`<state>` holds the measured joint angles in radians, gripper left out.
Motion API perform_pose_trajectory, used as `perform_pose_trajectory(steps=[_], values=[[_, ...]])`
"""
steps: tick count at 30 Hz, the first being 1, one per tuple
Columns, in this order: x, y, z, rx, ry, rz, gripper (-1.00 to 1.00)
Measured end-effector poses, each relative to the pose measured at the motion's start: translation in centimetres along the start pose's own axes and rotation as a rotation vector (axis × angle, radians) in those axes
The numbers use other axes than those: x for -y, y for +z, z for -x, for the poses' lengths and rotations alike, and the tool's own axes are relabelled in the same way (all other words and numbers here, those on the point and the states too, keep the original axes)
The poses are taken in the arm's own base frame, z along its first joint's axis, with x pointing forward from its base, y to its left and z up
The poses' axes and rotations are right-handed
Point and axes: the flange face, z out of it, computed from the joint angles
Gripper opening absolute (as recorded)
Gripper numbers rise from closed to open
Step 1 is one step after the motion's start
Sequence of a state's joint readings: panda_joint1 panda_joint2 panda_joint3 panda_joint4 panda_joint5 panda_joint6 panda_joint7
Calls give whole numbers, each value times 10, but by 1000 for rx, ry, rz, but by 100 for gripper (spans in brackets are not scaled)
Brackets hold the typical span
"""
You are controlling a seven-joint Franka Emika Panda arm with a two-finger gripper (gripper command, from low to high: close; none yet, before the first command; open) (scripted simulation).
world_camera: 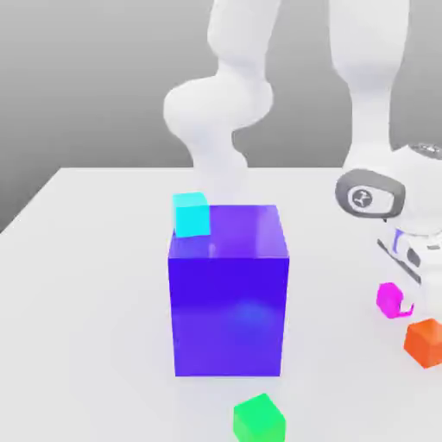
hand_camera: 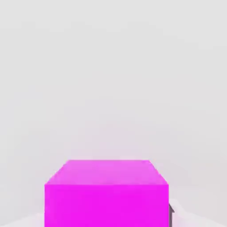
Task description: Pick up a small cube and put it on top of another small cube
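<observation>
Gripper [world_camera: 399, 298]: low at the table on the exterior view's right, pointing down, with the magenta small cube [world_camera: 390, 300] between its fingers. In the hand view the small cube [hand_camera: 106, 193] sits close under the camera, with a dark finger edge just at its side. How firmly the jaws bear on it cannot be told; they stand narrowed around it, and the cube looks to be resting on the table [world_camera: 95, 285].

Orange cube [world_camera: 425, 342]: just beside the magenta one, nearer the viewer, on the table.

Green cube [world_camera: 259, 419]: near the front edge, well apart from the gripper.

Big blue-purple block [world_camera: 228, 293]: mid-table, tall, between the gripper and the exterior view's left.

Cyan cube [world_camera: 192, 214]: at the block's far upper corner; whether it rests on the block or stands behind it cannot be told.

Step in hand, as judged: the grasp on the magenta cube, at or near closure.

Next move, as judged: a secure pinch first, then a straight lift clear of the orange neighbour before any sideways travel, then a centred, level placement on the chosen small cube. A hasty sideways start could knock the orange cube.
</observation>
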<state>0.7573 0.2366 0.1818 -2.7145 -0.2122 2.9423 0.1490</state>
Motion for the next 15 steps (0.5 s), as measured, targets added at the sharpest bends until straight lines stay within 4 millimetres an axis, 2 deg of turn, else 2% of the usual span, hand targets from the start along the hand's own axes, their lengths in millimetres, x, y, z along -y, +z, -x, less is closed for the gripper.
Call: perform_pose_trajectory(steps=[3,4,6,9,12,15], values=[[0,-29,1,0,0,1,-100],[-16,-35,-3,1,43,2,-100],[-65,-44,-10,3,177,2,-100],[-158,-56,-8,5,416,0,-100],[-251,-69,15,5,652,-1,-100],[-326,-81,53,3,850,-1,-100]])
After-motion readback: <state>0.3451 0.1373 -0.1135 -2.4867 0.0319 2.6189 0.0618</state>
